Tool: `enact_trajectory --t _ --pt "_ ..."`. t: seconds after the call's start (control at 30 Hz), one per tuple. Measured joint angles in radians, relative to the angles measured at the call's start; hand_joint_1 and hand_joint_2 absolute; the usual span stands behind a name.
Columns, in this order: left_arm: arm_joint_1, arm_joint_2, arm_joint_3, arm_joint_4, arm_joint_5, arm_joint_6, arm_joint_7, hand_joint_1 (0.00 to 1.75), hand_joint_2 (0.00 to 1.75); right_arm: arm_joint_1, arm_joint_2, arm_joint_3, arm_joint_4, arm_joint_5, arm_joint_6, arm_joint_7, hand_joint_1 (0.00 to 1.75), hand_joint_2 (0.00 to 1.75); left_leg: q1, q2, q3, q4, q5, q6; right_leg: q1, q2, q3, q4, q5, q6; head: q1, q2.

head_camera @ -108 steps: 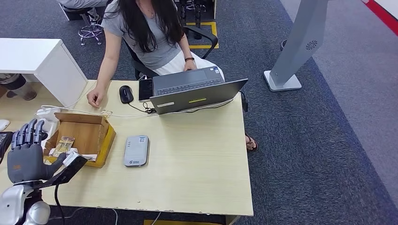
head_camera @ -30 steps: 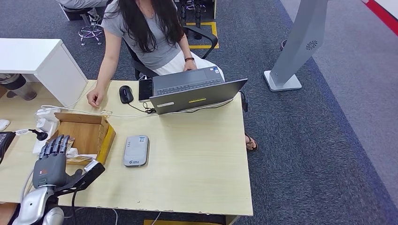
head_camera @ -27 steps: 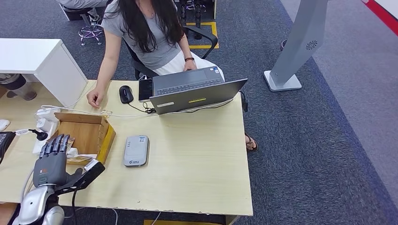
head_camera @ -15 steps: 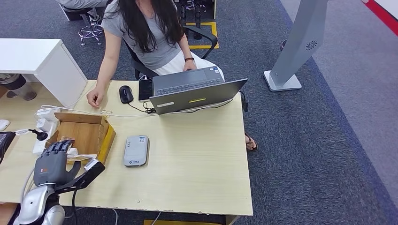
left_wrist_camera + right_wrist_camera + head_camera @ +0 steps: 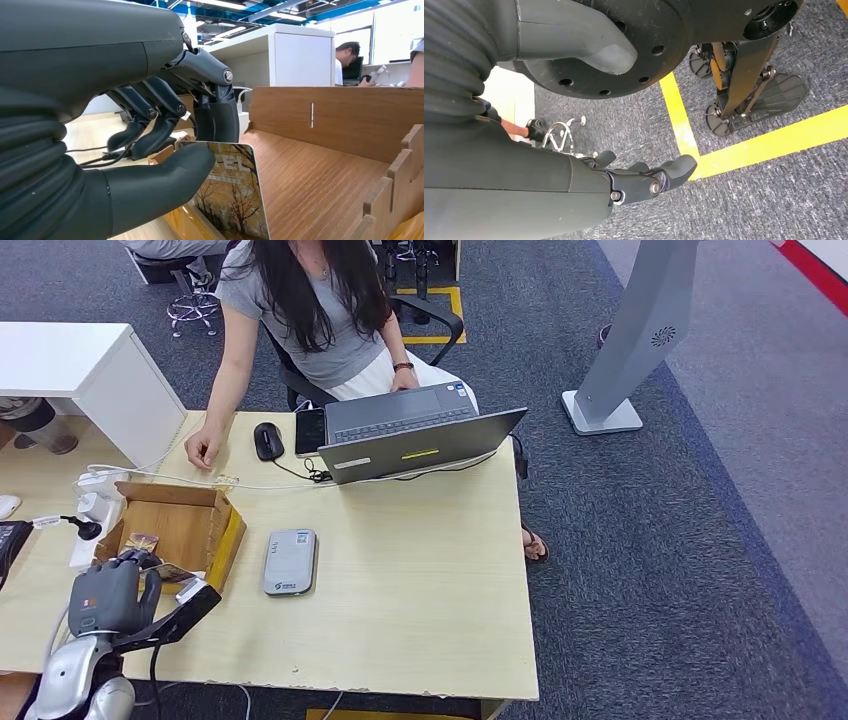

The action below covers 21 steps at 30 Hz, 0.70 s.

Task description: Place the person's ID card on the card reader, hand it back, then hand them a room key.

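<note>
Your left hand (image 5: 105,597) pinches a room key (image 5: 232,192) between thumb and fingers (image 5: 160,132) inside the cardboard box (image 5: 185,520); the card reader (image 5: 291,561) lies at 3 o'clock on the tabletop (image 5: 420,570). Your right hand (image 5: 644,182) hangs with fingers apart, holding nothing.

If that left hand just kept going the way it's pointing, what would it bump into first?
Probably the far wall of the cardboard box. The left hand reaches into the box, pinching a picture card between thumb and fingers, and the wrist view looks straight at that brown wall. How far off it is can't be judged.
</note>
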Motion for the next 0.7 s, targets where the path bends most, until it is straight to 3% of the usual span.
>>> enact_trajectory --t 0.4,0.7 --pt "-0.018 0.006 0.0 0.003 0.026 0.024 -0.034 1.75 1.75 -0.001 0.001 -0.012 0.0 0.019 0.001 -0.002 0.0 1.75 0.0 0.0 0.0 0.0 0.0 0.0 0.0 0.0 0.0 0.0 0.0 0.0 0.0 0.0" --pt "-0.133 0.02 -0.008 0.014 0.028 0.073 -0.052 1.75 1.75 -0.004 0.001 -0.015 0.0 0.048 0.004 -0.002 0.0 1.75 0.0 -0.001 0.0 0.0 0.001 0.0 0.0 -0.001 -0.001 0.0 0.001 -0.001 0.0 0.0"
